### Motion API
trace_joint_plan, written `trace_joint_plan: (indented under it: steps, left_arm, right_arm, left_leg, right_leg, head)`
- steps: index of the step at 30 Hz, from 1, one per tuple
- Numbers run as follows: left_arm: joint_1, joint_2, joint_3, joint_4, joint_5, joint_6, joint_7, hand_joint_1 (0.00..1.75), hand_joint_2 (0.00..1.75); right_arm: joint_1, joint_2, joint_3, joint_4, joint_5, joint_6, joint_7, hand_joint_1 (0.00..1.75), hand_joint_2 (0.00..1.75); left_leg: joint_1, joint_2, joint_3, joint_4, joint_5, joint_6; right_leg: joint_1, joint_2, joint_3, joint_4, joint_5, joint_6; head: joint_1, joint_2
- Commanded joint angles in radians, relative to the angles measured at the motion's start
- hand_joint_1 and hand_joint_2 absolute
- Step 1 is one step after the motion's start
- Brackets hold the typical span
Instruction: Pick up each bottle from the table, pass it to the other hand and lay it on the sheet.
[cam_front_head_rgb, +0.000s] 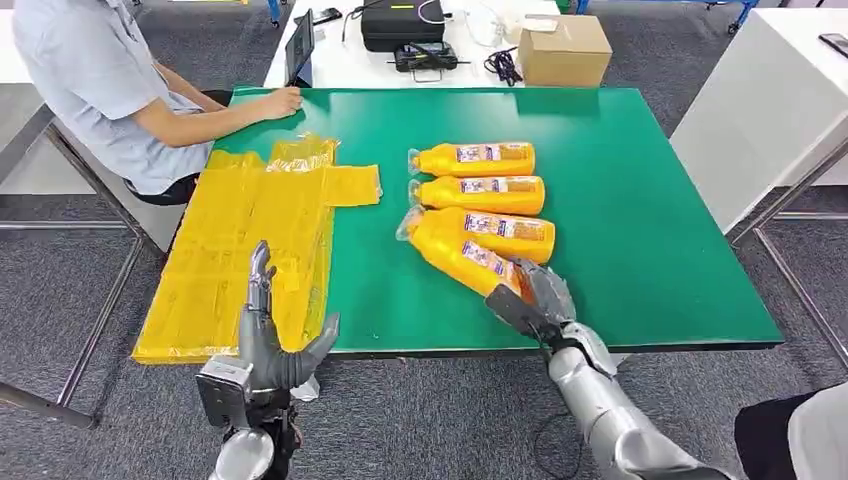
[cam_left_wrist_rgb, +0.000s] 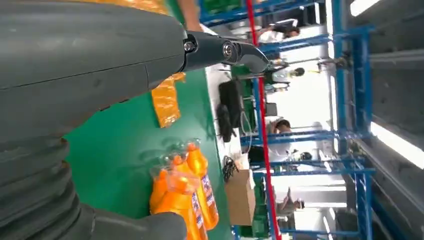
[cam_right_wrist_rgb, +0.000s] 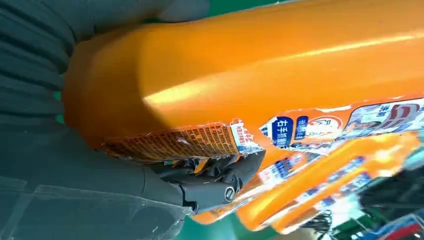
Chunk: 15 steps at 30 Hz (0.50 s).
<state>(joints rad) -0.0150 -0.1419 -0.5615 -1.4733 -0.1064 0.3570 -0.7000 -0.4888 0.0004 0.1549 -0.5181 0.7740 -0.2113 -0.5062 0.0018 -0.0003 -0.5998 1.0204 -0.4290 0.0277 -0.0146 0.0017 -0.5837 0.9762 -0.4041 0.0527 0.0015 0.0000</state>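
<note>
A bare band of green table (cam_front_head_rgb: 620, 200) runs down the frame's middle between the yellow sheet (cam_front_head_rgb: 250, 240) at left and four orange bottles (cam_front_head_rgb: 478, 190) at centre-right. A person's hand (cam_front_head_rgb: 280, 101) rests at the table's upper-left corner. Right of the bottles lies more open mat.

The robot has two silver metal arms, and each one ends in a hand with grey and dark fingers: the left hand (cam_front_head_rgb: 268, 335) and the right hand (cam_front_head_rgb: 535, 300). Near the left wrist sits a dark block with a pale top. In the wrist views the hand cover is grey and ribbed, and small round screws sit on the dark fingers (cam_left_wrist_rgb: 227, 50).
</note>
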Motion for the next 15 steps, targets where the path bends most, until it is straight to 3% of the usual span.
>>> trace_joint_plan:
  steps: [1, 10, 15]
  left_arm:
    - [-0.008, -0.032, 0.093, 0.101, 0.147, -0.096, 0.055, 0.00, 1.75]
    - [-0.022, -0.026, 0.081, 0.209, 0.214, -0.220, 0.133, 0.00, 1.75]
    - [-0.047, -0.031, 0.067, 0.249, 0.231, -0.281, 0.135, 0.00, 1.75]
  right_arm:
    - [0.150, 0.032, -0.022, -0.194, -0.105, -0.032, -0.075, 1.75, 1.75]
    - [0.247, 0.044, 0.047, -0.470, -0.239, -0.025, -0.107, 1.75, 1.75]
    - [0.247, 0.059, 0.134, -0.494, -0.250, 0.015, -0.099, 1.75, 1.75]
  left_leg:
    - [0.001, -0.002, 0.002, -0.002, 0.000, -0.001]
    - [0.000, -0.003, -0.008, -0.001, 0.000, -0.001]
    - [0.000, -0.002, -0.012, -0.001, 0.000, -0.001]
  right_leg:
    - [0.001, -0.003, 0.002, -0.002, -0.001, -0.002]
    - [0.000, -0.001, -0.006, 0.000, -0.001, -0.001]
    - [0.000, 0.000, -0.010, 0.000, -0.001, -0.001]
  head:
    - [0.000, 0.000]
    - [0.000, 0.000]
    - [0.000, 0.000]
